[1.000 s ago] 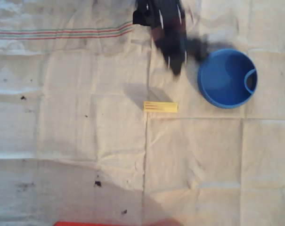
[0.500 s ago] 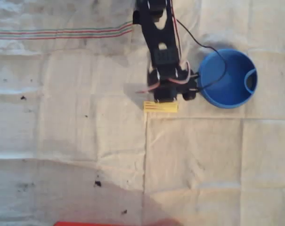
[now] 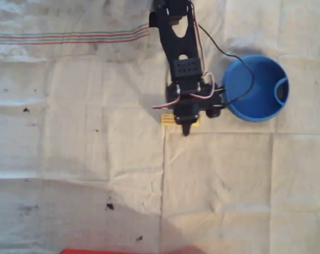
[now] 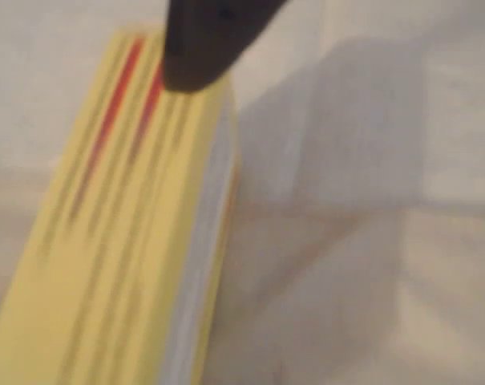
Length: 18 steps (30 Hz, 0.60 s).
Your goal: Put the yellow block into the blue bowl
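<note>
End effector point(image 3: 185, 126) now over yellow block point(image 3: 167, 119), seemingly.

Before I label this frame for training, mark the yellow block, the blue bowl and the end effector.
yellow block point(image 4: 106, 265): wrist view, its striped top face.
blue bowl point(image 3: 255, 92): overhead view, bare inner floor.
end effector point(image 3: 185, 127): overhead view, its tip over the block.

surface: creased white cloth point(image 3: 85, 159) | on it: yellow block point(image 3: 167, 119), blue bowl point(image 3: 255, 106)

The cloth point(image 3: 85, 159) is open across the left and lower parts of the overhead view. At upper right, the blue bowl point(image 3: 255, 88) sits just beside the arm point(image 3: 181, 58), leaving little room between them.
</note>
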Available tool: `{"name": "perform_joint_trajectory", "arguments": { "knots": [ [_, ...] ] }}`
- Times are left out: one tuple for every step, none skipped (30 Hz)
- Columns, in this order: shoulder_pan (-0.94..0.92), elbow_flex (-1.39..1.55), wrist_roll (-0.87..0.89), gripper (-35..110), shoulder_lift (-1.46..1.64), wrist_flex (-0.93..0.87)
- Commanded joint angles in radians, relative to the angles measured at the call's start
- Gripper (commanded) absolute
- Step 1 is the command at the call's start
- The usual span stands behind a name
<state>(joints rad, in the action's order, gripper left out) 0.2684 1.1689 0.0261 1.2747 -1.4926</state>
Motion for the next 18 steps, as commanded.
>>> {"name": "perform_joint_trajectory", "arguments": {
  "knots": [
    [-0.023,-0.077,0.014,27,-0.017,-0.002],
    [-0.029,-0.077,0.014,27,-0.034,-0.002],
    [-0.037,-0.078,0.014,27,-0.048,-0.002],
    [-0.041,-0.08,0.014,27,-0.058,-0.002],
    [-0.041,-0.08,0.014,27,-0.066,-0.002],
    [-0.041,-0.08,0.014,27,-0.071,-0.002],
    [-0.04,-0.08,0.014,27,-0.072,-0.002],
    [-0.04,-0.08,0.014,27,-0.074,-0.002],
    [-0.038,-0.08,0.014,27,-0.074,-0.002],
    [-0.037,-0.08,0.014,27,-0.077,-0.002],
    [-0.037,-0.08,0.014,27,-0.081,-0.002],
    [-0.035,-0.08,0.012,27,-0.084,-0.002],
    [-0.035,-0.08,0.012,27,-0.086,-0.002],
    [-0.034,-0.08,0.012,27,-0.086,0.002],
    [-0.034,-0.08,0.012,27,-0.086,0.003],
    [-0.034,-0.08,0.012,27,-0.086,0.005],
    [-0.034,-0.08,0.012,27,-0.086,0.006],
    [-0.034,-0.08,0.012,27,-0.087,0.006]
  ]
}}
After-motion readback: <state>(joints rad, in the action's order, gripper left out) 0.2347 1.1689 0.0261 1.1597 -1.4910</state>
